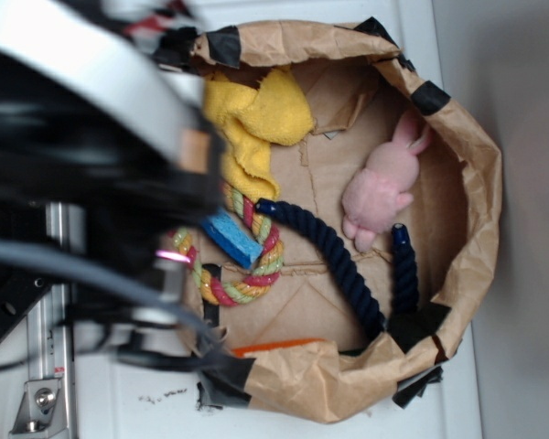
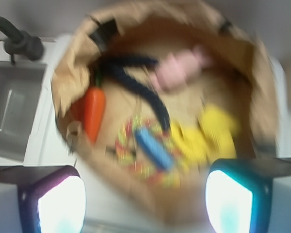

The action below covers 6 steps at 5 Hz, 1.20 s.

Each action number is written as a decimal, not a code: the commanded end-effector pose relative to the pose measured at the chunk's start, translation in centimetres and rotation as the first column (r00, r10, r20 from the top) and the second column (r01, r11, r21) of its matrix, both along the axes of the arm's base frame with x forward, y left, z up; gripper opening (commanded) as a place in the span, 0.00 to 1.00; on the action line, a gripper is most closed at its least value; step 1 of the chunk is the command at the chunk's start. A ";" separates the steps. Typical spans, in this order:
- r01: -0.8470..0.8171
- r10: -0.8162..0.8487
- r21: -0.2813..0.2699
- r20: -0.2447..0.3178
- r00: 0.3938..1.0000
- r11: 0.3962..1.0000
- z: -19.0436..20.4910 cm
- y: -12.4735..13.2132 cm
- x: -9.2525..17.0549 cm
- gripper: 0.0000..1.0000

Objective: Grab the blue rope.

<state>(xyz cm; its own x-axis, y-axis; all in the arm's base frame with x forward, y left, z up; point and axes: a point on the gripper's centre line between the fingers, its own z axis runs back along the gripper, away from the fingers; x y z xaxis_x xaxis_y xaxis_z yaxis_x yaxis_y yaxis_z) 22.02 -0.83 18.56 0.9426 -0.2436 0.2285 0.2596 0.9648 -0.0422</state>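
While the gripper (image 2: 145, 204) hangs spread and empty above the bag (image 1: 457, 137), it should descend on the blue rope (image 1: 334, 251) mid-frame, clear of the bunny (image 1: 384, 187).

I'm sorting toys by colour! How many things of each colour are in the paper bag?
Blue: 2, the rope and the sponge
Yellow: 1, the cloth
Pink: 1, the bunny
Orange: 1, the carrot
Many-coloured: 1, the rope ring
Total: 6
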 end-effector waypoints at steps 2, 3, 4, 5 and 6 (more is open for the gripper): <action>0.326 -0.337 0.194 0.029 0.941 0.925 -11.7 -3.2 6.7 1.00; 0.385 -0.397 0.189 0.032 0.917 0.903 -13.5 -5.2 7.3 1.00; 0.473 -0.478 0.102 0.037 0.878 0.875 -14.7 -8.3 7.1 0.33; 0.458 -0.463 0.110 0.018 0.886 0.882 -15.3 -9.1 6.8 0.00; 0.397 -0.402 0.091 0.039 0.915 0.913 -15.1 -8.6 6.8 0.00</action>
<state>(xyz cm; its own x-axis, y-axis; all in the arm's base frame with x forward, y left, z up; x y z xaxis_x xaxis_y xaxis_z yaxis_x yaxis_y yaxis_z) 28.65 -7.96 2.40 0.7714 -0.6065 0.1926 0.6112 0.7904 0.0413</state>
